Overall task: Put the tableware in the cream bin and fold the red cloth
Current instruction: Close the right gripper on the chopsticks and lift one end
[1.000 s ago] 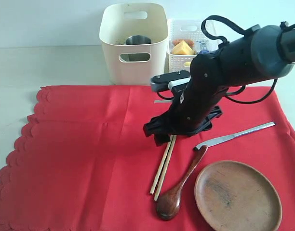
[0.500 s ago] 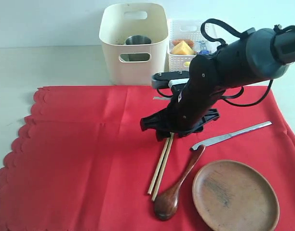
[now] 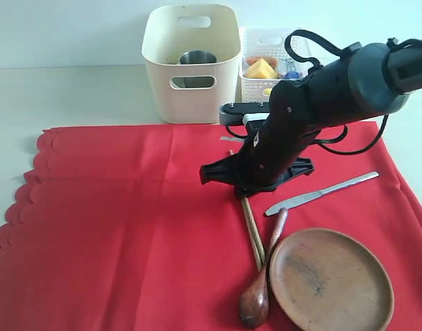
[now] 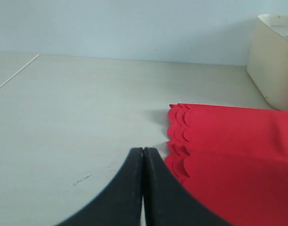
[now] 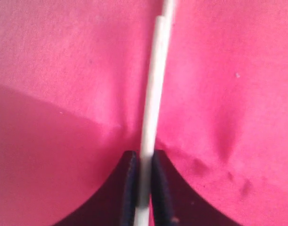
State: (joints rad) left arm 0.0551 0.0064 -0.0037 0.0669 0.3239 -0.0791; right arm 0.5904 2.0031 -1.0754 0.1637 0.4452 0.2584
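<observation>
The red cloth (image 3: 128, 214) lies spread over the table. My right gripper (image 5: 144, 157) is shut on the wooden chopsticks (image 5: 153, 84), low over the cloth's middle; their free ends (image 3: 254, 238) point toward the front. Beside them lie the dark wooden spoon (image 3: 263, 283), the steel knife (image 3: 321, 194) and the round brown plate (image 3: 331, 279). The cream bin (image 3: 190, 62) stands behind the cloth with the steel cup (image 3: 196, 58) inside. My left gripper (image 4: 143, 151) is shut on nothing, over bare table by the cloth's scalloped edge (image 4: 177, 141). No bowl shows.
A white lattice basket (image 3: 266, 65) with food items stands right of the cream bin, behind my right arm (image 3: 321, 96). The cream bin's corner (image 4: 273, 61) shows in the left wrist view. Bare pale table (image 3: 59, 96) lies left of the bin.
My right gripper has shut on the chopsticks. They swung from slanting front-left to front-right. The cloth slid left, carrying knife and plate a little with it; the spoon's bowl swung right.
</observation>
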